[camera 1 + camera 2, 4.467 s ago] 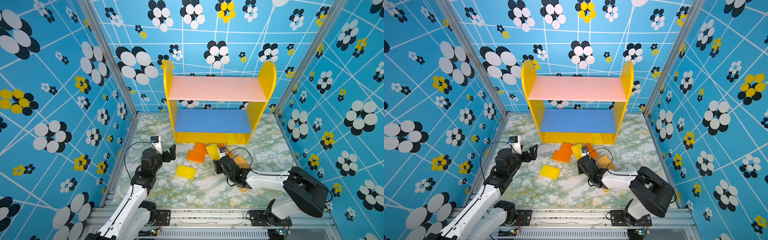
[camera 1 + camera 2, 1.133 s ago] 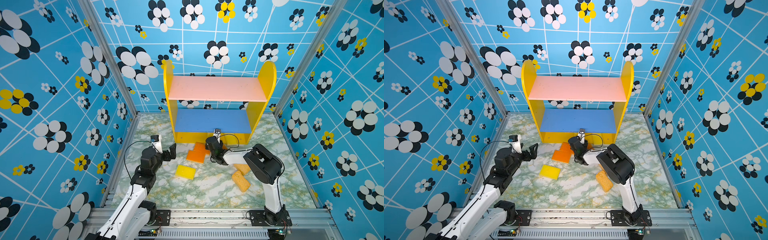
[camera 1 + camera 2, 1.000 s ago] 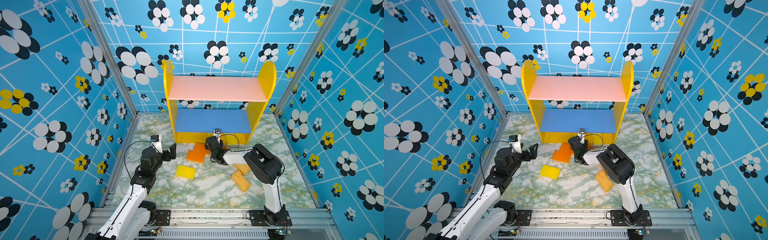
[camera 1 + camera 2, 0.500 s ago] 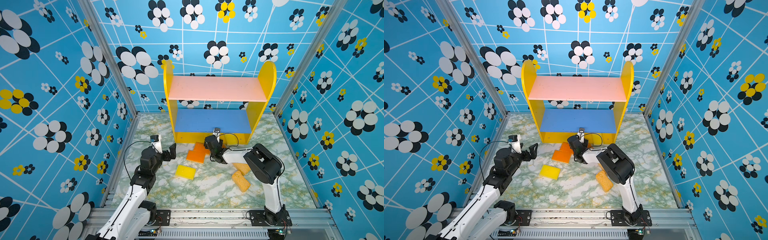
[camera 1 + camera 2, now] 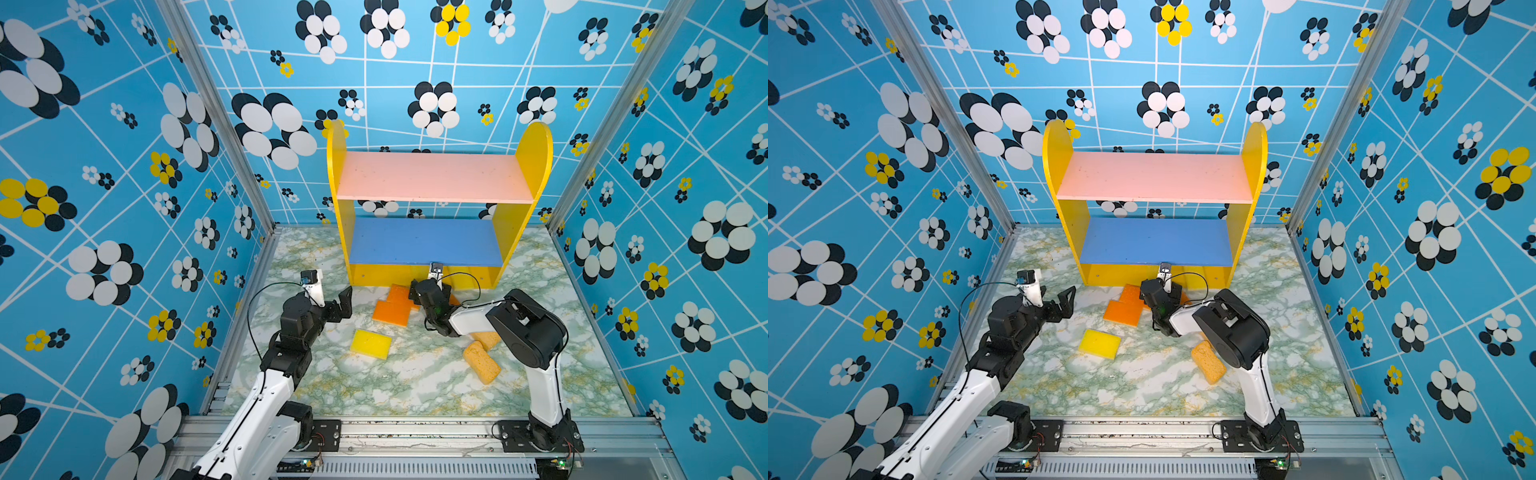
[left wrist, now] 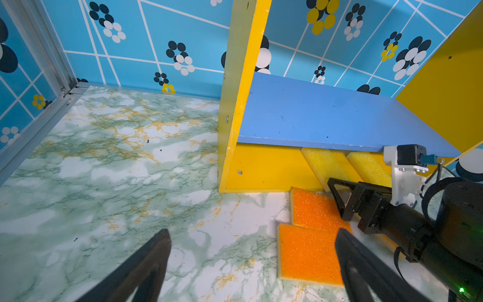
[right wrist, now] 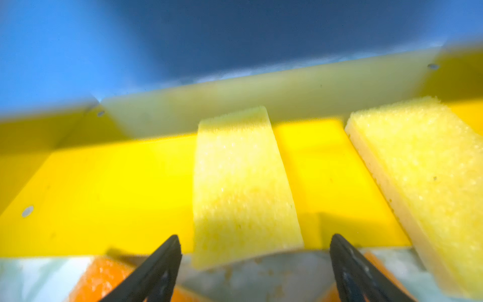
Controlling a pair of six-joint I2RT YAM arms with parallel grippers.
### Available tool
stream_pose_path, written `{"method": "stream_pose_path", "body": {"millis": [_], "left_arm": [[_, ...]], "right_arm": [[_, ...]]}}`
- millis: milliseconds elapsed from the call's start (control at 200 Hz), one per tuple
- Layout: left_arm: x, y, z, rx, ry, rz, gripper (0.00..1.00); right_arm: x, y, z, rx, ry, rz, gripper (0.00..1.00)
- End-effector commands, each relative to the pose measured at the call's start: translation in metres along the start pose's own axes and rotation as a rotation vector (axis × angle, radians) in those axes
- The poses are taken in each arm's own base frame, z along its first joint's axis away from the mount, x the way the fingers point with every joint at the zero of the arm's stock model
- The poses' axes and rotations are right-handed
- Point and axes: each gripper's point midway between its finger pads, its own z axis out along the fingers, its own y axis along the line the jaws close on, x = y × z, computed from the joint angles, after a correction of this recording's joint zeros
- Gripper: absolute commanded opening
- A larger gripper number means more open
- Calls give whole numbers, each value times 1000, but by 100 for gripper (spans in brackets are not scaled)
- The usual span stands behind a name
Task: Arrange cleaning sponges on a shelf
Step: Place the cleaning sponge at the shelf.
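Observation:
The shelf (image 5: 532,158) stands at the back, with pink top, blue middle and yellow base (image 7: 104,196). Two flat yellow sponges lie on the base: one (image 7: 243,183) just ahead of my right gripper (image 7: 255,238), which is open and off it, the other (image 7: 418,177) beside it. Both overhang the base's front edge. On the table lie two overlapping orange sponges (image 5: 392,311), a yellow sponge (image 5: 371,344) and two tan blocks (image 5: 482,365). My left gripper (image 5: 338,305) hovers open and empty, left of the orange sponges (image 6: 308,251).
The blue board's front edge (image 5: 428,264) hangs right over the right wrist camera. Patterned blue walls and metal frame posts (image 5: 249,199) close in the marble table (image 5: 395,395) on three sides. The right arm's elbow (image 5: 528,328) sits above the tan blocks.
The right gripper has opened and let go of the yellow sponge on the shelf's base. Several seconds ago it was out over the table by the sponges. The left arm has stayed put.

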Motion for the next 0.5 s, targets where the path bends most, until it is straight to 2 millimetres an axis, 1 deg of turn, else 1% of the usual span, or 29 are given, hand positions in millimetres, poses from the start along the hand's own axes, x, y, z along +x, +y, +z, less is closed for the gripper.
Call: {"method": "stream_pose_path", "body": {"millis": [0,20,120,125,140,170,265,315,495], "left_arm": [[-19,-5,-5,15,-52,5,99],[-19,-5,-4,15,-51,4,99],[-19,-5,-4,14,-47,2,99],[-19,-5,-4,15,-47,2,99],[-19,-5,-4,14,-46,0,99],[-19,-5,-4,15,-44,-1,99],[-21,-5,-4,14,-44,-9,99],[-22,-6,-4,15,-44,-13,99],[-20,-3,-5,-1,-30,-21,99]], "right_arm": [[-14,14,-17,-64,-16,-75,92],[-17,17,-21,-74,-17,-86,93],[-16,29,-38,-129,3,-177,96],[-16,30,-40,-136,3,-186,98],[-16,31,-43,-143,5,-203,99],[-15,35,-51,-163,11,-236,99],[-12,40,-77,-227,27,-308,99],[-6,45,-91,-305,58,-334,99],[24,64,-139,-587,206,-450,99]]}}
